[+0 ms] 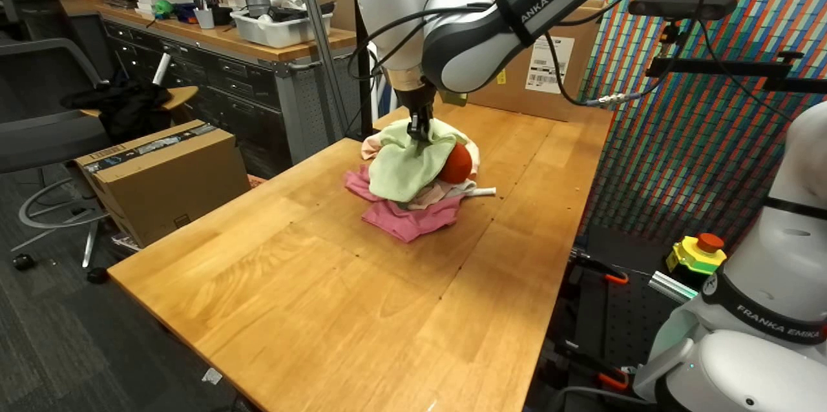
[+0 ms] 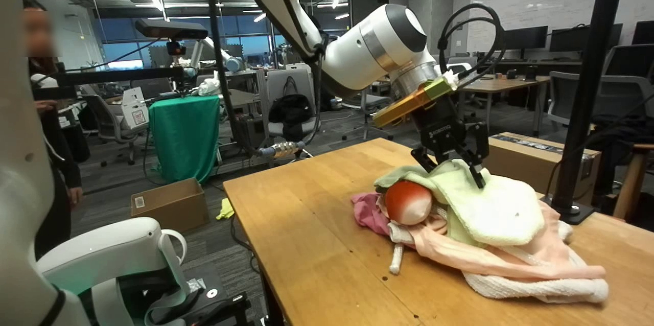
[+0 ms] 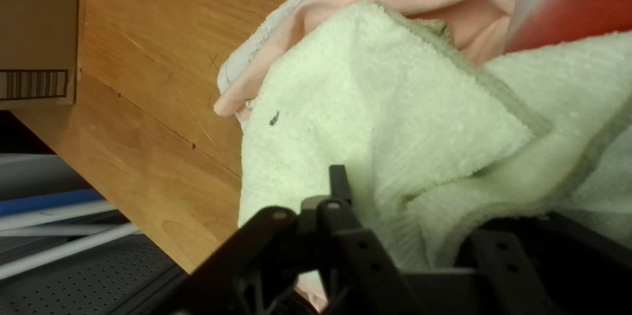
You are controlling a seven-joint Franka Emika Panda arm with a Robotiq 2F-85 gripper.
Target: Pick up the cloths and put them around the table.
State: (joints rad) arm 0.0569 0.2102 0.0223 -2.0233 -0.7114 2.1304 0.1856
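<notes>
A light green cloth (image 1: 407, 173) lies on top of a heap of cloths; it also shows in an exterior view (image 2: 503, 208) and the wrist view (image 3: 301, 157). Under it are a deep pink cloth (image 1: 410, 221), a peach cloth (image 2: 460, 252) and a white cloth (image 2: 541, 287). A red-and-white round object (image 2: 409, 202) sits in the heap, partly covered by the green cloth. My gripper (image 2: 456, 176) points down onto the green cloth with its fingers apart. Green fabric bulges up between them. In the wrist view, one finger of the gripper (image 3: 414, 201) is partly hidden by the cloth.
The heap lies on a wooden table (image 1: 291, 283). A cardboard box (image 1: 523, 76) stands at the table's far end. A black post (image 2: 587, 86) rises from a base at the table edge, beside the heap. A thin white piece (image 2: 396, 258) sticks out of the heap.
</notes>
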